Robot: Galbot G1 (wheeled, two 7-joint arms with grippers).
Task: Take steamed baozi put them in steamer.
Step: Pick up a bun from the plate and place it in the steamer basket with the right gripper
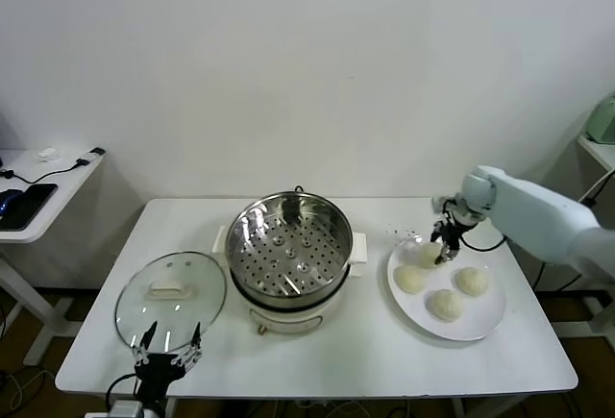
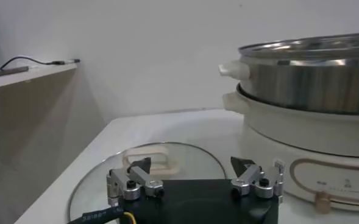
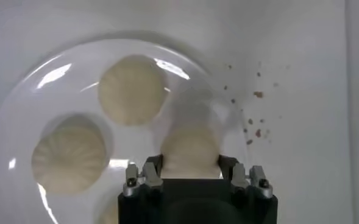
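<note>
Over on the white plate sit three of the four baozi. Right gripper is clamped round the sides of the fourth bun. They look soft and squishable, so a gentle pinch at the widest part seems safest. Steamer is empty; left gripper hangs open by the glass lid.

Cream-white baozi; shiny silver steamer, perforated tray; white plate; white table.
</note>
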